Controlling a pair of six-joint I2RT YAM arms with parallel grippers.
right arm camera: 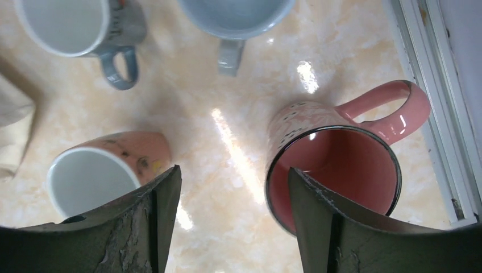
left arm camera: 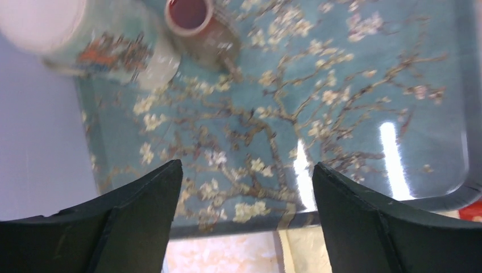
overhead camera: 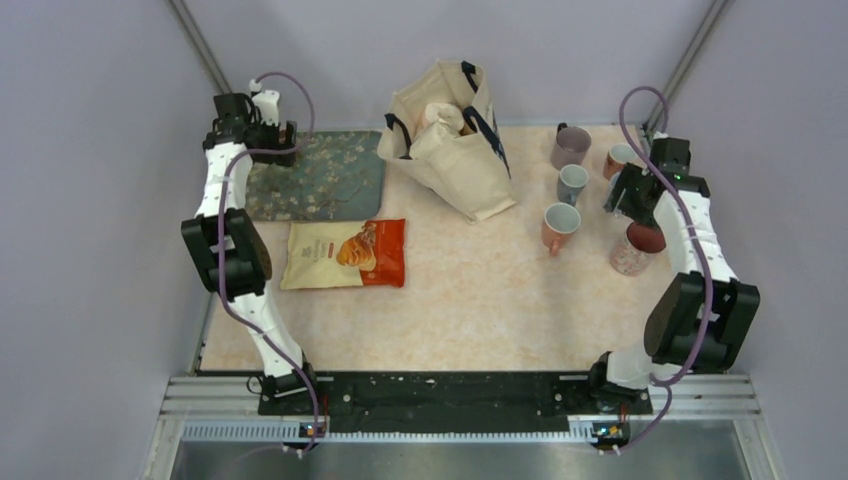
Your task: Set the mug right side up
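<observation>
The table (overhead camera: pixel 470 300) fills the frame, with the tote bag (overhead camera: pixel 455 150) at upper centre and the flowered tray (overhead camera: pixel 330 180) at upper left. My left gripper (left arm camera: pixel 244 165) hangs over the tray, jaws spread and holding nothing. The pink mug (right arm camera: pixel 335 170) sits at the right of my right wrist view, on its base with its mouth up and its handle toward the upper right. I judge the turning done. My right gripper (right arm camera: pixel 232 173) hovers just above it, jaws released. One finger lies across the rim in the view, but nothing is clasped between them. What seems left is only to lift clear without knocking the mug or its neighbours.
</observation>
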